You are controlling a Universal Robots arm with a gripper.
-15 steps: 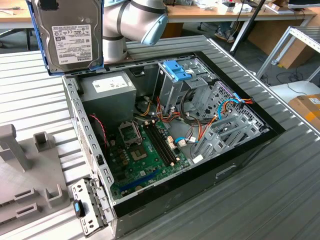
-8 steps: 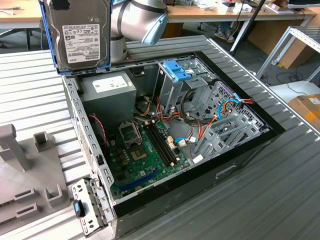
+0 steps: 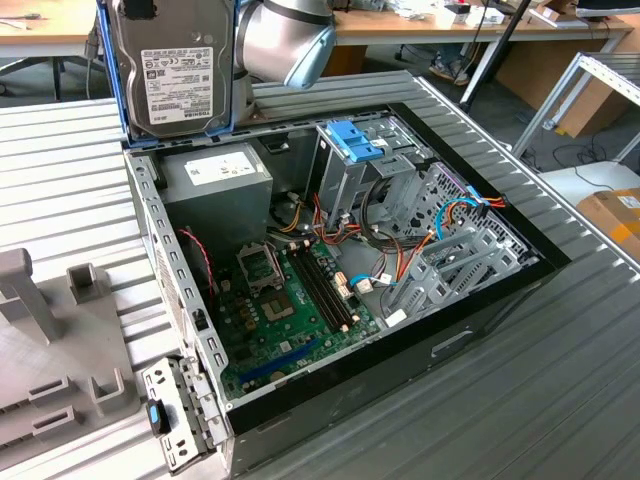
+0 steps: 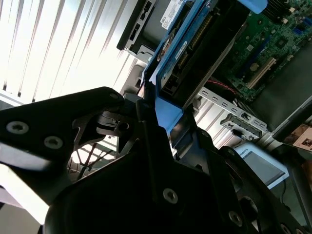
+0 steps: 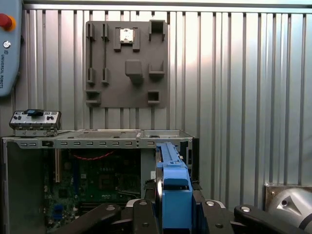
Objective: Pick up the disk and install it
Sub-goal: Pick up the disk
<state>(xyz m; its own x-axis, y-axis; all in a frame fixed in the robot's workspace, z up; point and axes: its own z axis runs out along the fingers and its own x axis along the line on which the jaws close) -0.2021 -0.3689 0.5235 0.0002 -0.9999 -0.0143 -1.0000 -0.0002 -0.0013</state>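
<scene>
"Where's the disk?"

"In the air, above the edge of the open case, at the exterior view's left. Its label faces us and its top is cut off."

"And the claw?"

"It's pinching the disk by its blue rails. In the first wrist view the blue end tab hides most of the grip. The case lies on the counter."

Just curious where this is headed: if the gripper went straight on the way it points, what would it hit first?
Probably the silver power supply box beneath it, touched first by the disk that the gripper holds upright; the depth is hard to judge.
</scene>
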